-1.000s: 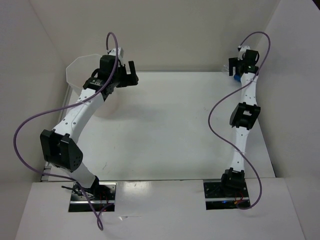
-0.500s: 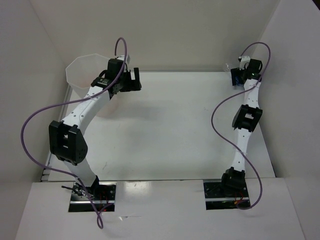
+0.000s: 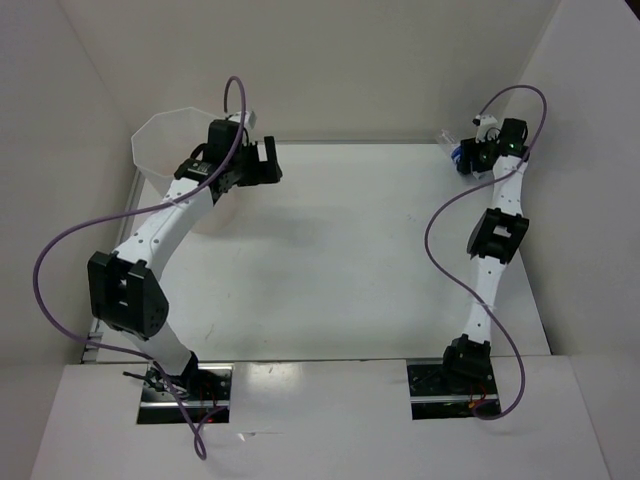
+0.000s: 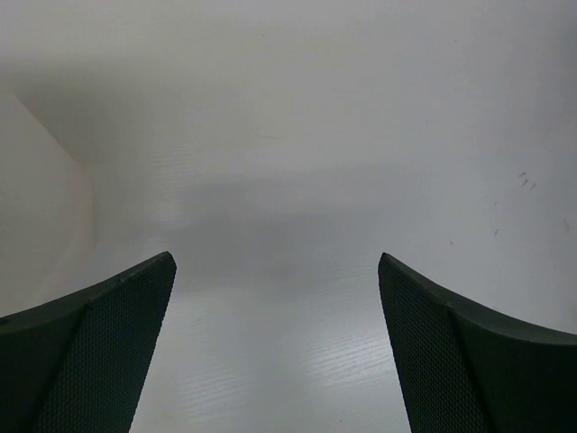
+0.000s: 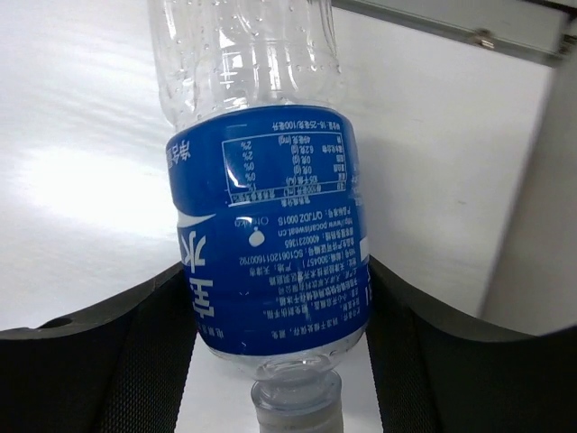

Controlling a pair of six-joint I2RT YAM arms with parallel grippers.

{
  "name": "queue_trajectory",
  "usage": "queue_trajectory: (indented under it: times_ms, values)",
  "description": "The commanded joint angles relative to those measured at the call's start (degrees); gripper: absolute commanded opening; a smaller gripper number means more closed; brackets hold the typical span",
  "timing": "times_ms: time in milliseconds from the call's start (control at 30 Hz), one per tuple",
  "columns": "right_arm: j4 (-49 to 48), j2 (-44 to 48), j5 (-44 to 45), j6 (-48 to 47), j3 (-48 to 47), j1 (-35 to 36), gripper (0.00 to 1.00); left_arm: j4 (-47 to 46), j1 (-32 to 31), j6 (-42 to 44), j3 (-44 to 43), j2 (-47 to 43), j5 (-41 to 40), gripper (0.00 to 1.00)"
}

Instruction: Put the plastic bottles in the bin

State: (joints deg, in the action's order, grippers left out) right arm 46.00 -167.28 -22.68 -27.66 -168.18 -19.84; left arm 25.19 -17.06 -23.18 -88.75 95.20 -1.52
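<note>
Nearer in, the left gripper [image 4: 275,262] hangs released, jaws wide over the bare white table [image 3: 330,260], just beside the white octagonal bin [image 3: 150,140] at far left. Farther back, in the far right corner, the right gripper [image 5: 275,271] clenches the clear blue-labelled bottle [image 5: 261,180], cap [image 5: 293,410] toward the wrist.

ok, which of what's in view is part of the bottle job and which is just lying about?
Job:
- clear bottle with blue label, far right corner
- white bin, far left corner

Not the job:
- purple cables on the arms
- table
</note>
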Motion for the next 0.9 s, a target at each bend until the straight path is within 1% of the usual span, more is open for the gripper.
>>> queue_trajectory:
  times_ms: [0, 33, 67, 133, 167, 200, 233, 267, 300, 333, 400, 433, 467, 500, 533, 567, 600, 633, 667, 700, 767, 800, 867]
  values:
    - [4.01, 10.03, -11.93, 0.94, 1.09, 0.5, 0.59, -3.13, 0.1, -1.69, 0.16, -3.17, 2.93, 1.0]
    - [4.62, 12.92, -14.65, 0.94, 2.58, 1.02, 0.59, -3.91, 0.1, -2.3, 0.16, -3.18, 4.49, 1.0]
    - [5.5, 14.43, -19.98, 0.94, 3.72, 1.81, 0.59, -5.23, 0.1, -3.01, 0.16, -3.18, 5.38, 1.0]
    - [6.12, 19.17, -23.97, -0.46, 7.94, 3.82, 0.59, -6.99, 0.1, -3.53, 0.77, -3.79, 8.18, 1.0]
    - [6.73, 20.75, -27.04, -0.99, 9.78, 4.71, 0.59, -9.35, 0.1, -4.76, 0.77, -4.4, 8.2, 1.0]
    - [6.74, 23.9, -28.29, -0.99, 13.8, 5.68, 0.58, -10.67, 0.1, -5.47, 2.16, -4.93, 8.2, 1.0]
    - [5.87, 25.41, -29.69, -1.51, 15.84, 7.77, 0.57, -13.12, 0.1, -6.0, 2.18, -4.93, 9.33, 1.0]
    - [4.2, 26.82, -31.36, -1.52, 17.86, 8.93, 0.57, -13.84, 0.1, -6.52, 2.7, -4.93, 10.12, 1.0]
    - [3.23, 28.22, -35.12, -1.52, 22.06, 10.07, 0.56, -14.55, 0.1, -7.4, 2.71, -4.41, 10.92, 1.0]
    - [2.35, 30.94, -36.46, -1.52, 23.93, 11.21, 0.54, -15.08, 0.1, -8.1, 2.18, -4.41, 11.45, 1.0]
    - [-3.26, 34.2, -40.93, 0.93, 32.35, 14.9, 0.53, -16.66, 0.1, -10.04, 2.18, -2.83, 13.29, 1.0]
    - [-6.07, 38.13, -42.09, 2.94, 35.78, 17.78, 0.52, -18.75, 0.1, -11.0, 2.18, -2.82, 14.78, 1.0]
    - [-10.18, 40.08, -42.62, 2.96, 41.91, 19.21, 0.52, -20.43, 0.1, -12.49, 2.18, -2.82, 16.18, 1.0]
    - [-13.88, 42.19, -42.63, 4.35, 45.53, 20.79, 0.5, -21.92, 0.1, -13.55, 2.87, -2.82, 17.15, 1.0]
    - [-17.83, 46.65, -42.1, 6.54, 49.14, 22.28, 0.5, -25.16, 0.1, -14.78, 3.4, -2.82, 17.16, 1.0]
    - [-24.22, 48.52, -40.97, 9.35, 55.0, 25.34, 0.49, -27.02, 0.1, -17.23, 5.15, -4.22, 17.16, 1.0]
    - [-27.25, 50.28, -37.65, 11.21, 57.32, 26.94, 0.49, -28.69, 0.1, -18.64, 6.21, -4.93, 17.16, 1.0]
    - [-29.37, 52.65, -36.4, 12.62, 59.96, 28.52, 0.47, -31.84, 0.1, -19.35, 7.09, -5.46, 16.55, 1.0]
    - [-30.78, 53.19, -35.25, 15.94, 59.98, 31.41, 0.47, -32.74, 0.1, -19.36, 7.71, -6.07, 16.55, 1.0]
    - [-32.27, 53.2, -34.11, 17.54, 60.51, 32.74, 0.47, -32.75, 0.1, -20.14, 7.71, -6.86, 16.55, 1.0]
    - [-33.85, 53.72, -28.93, 20.35, 59.98, 34.94, 0.46, -30.91, -0.51, -20.15, 7.71, -6.87, 14.98, 1.0]
    - [-37.96, 54.25, -26.91, 25.41, 61.12, 36.52, 0.46, -29.42, -0.52, -19.63, 7.71, -6.87, 14.97, 1.0]
    - [-39.32, 54.25, -26.54, 26.87, 61.83, 37.76, 0.46, -28.71, -0.52, -19.62, 7.71, -7.48, 13.75, 1.0]
